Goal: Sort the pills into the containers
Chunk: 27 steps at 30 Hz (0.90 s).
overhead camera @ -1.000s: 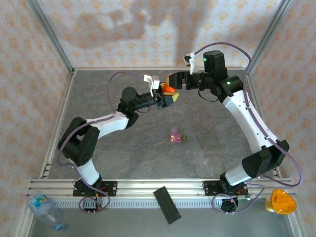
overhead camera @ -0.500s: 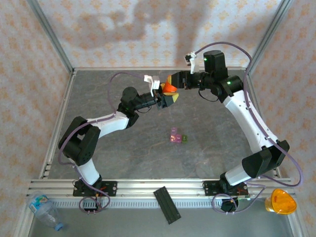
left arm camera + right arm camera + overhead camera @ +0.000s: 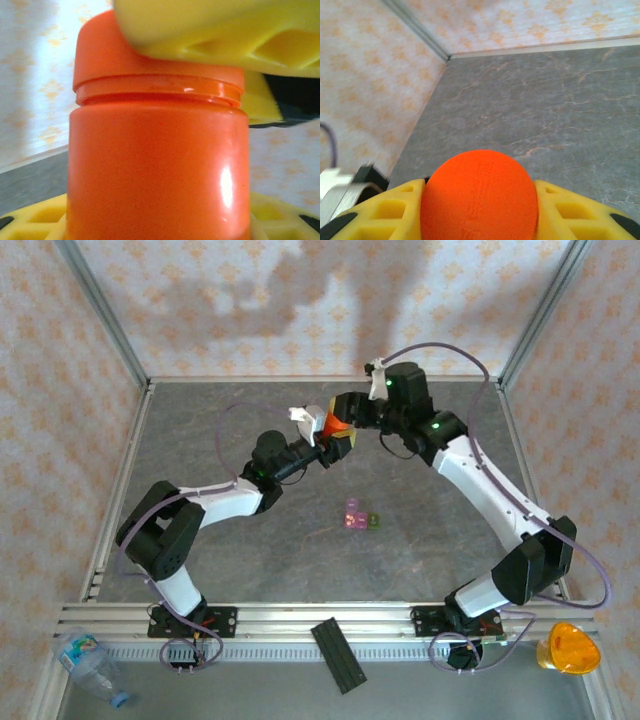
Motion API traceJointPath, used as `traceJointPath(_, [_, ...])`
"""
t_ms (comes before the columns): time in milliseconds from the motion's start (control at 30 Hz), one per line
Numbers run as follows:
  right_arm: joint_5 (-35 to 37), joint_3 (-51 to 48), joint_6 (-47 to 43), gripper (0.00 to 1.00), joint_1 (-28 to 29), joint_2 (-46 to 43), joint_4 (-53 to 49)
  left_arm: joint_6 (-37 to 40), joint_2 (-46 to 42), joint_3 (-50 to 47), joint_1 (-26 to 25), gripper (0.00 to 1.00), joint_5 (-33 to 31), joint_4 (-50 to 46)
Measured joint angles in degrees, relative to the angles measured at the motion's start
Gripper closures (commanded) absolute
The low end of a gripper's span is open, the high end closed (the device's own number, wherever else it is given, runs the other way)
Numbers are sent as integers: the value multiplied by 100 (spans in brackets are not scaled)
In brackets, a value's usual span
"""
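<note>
Grey marbled worktop [image 3: 250, 560] enclosed by pale patterned panels [image 3: 60, 390]. Left gripper [image 3: 337, 437] clamps the body of an orange cylindrical plastic bottle [image 3: 157, 170], held clear of the worktop. The right gripper [image 3: 344, 412] meets it from the opposite side and is closed around the bottle's orange round cap [image 3: 480, 197], with yellow fingers [image 3: 572, 215] pressed to either side. Step in hand, as judged: unscrewing. Turn the cap squarely about the bottle's axis while the left gripper holds firm, mouth kept up so the contents cannot spill. The joined pink-purple and green plastic containers [image 3: 358, 518] lie on the worktop below both grippers, toward the arm bases, well apart.
</note>
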Motion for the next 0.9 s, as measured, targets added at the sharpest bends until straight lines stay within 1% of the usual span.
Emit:
traceJointPath(100, [750,-264,409,66,273,2,400,352,0,-103,-203,100,-887,-59])
traceJointPath(200, [1213,-299,667,67,444,76,612,562,0,-116,-356,100,-1589,-72])
traceJointPath(267, [1338,-297,758,65,494,140,739,584,0,-116,-385,100,-1849,-61])
traceJointPath(300, [1360,-286,791,62,496,170,778,581,0,-116,-391,100,-1930,-50])
traceJointPath(333, [1364,-264,802,58,501,195,791,581,2,-116,-396,100,-1993,-46])
traceJointPath(400, [1355,-168,817,37,494,243,769,575,4,-116,-396,100,-2090,28])
traceJointPath(500, [1196,15,966,24,374,271,651,625,4,-81,-459,100,-2114,330])
traceJointPath(600, [872,184,1012,18,146,214,505,629,4,-74,-461,100,-1974,409])
traceJointPath(667, [643,223,981,15,-90,90,435,529,4,-74,-337,100,-1707,409])
traceJointPath(733, [389,240,909,14,-376,-87,339,369,4,-72,-157,100,-1362,426])
traceJointPath(833, [-109,343,728,15,-793,-308,170,66,4,-57,149,100,-673,452])
traceJointPath(900, [-483,483,518,15,-970,-343,15,-208,46,31,343,100,-81,516])
